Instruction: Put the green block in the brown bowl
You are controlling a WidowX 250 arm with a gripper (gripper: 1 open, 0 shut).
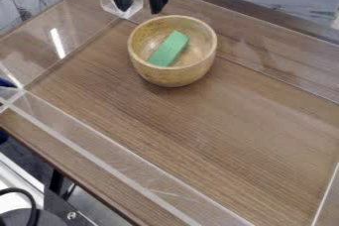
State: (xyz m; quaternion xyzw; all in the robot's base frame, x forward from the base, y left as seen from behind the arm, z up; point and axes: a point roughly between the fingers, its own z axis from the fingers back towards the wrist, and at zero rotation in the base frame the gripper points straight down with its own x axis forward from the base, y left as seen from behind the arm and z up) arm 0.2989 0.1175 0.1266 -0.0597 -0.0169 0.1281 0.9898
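Note:
The green block (169,48) lies slanted inside the brown bowl (172,69), resting on the bowl's pale inner floor. My gripper (138,9) hangs above and behind the bowl's far-left rim, near the top edge of the view. Its two black fingers (119,2) stand apart with nothing between them. It touches neither the bowl nor the block.
The bowl sits on a wood-grain tabletop (199,131) enclosed by low clear plastic walls (54,121). The table's front edge runs along the lower left, with dark cables and a stand (27,205) below it.

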